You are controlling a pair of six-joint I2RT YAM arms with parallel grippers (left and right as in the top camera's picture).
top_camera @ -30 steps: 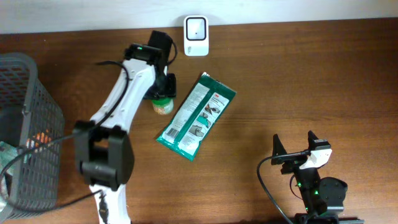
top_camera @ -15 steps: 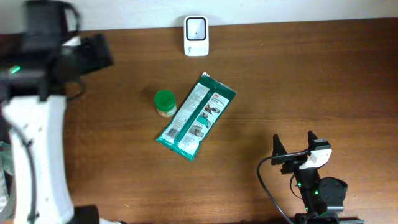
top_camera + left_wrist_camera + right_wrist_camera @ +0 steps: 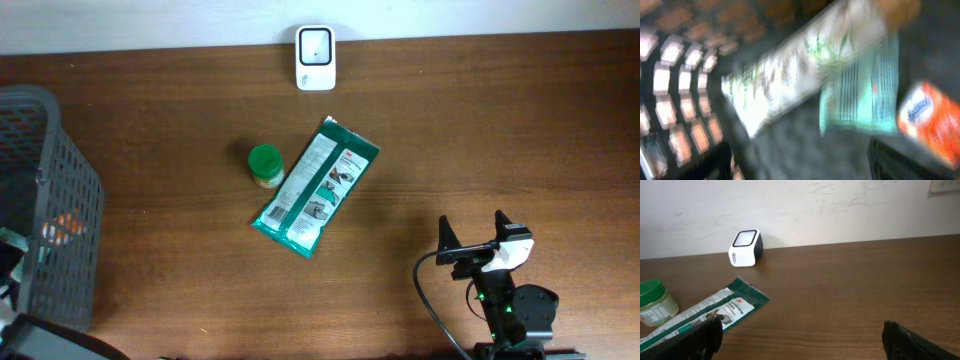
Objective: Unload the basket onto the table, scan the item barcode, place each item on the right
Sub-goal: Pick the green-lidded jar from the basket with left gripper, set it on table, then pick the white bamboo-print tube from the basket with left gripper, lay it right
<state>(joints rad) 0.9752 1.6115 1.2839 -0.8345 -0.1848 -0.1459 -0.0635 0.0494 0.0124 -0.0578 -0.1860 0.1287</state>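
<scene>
My left arm has left the middle of the table (image 3: 480,120): a second ago it stood over the jar (image 3: 264,165), half a second ago it was swinging off to the left, and now the overhead view shows almost none of it. The jar stands on its own, green lid up, just beside the green packet (image 3: 315,187), with the scanner (image 3: 315,57) well apart at the far edge. I take that item as dealt with and the arm as going for the next one. The left wrist camera looks into the basket (image 3: 60,170) at a white packet (image 3: 790,75), a teal packet (image 3: 860,95) and an orange-red packet (image 3: 927,122) (all badly smeared by motion), so I cannot tell how the left gripper's jaws stand. The right gripper (image 3: 471,230) sits parked near me, jaws wide apart, holding nothing
</scene>
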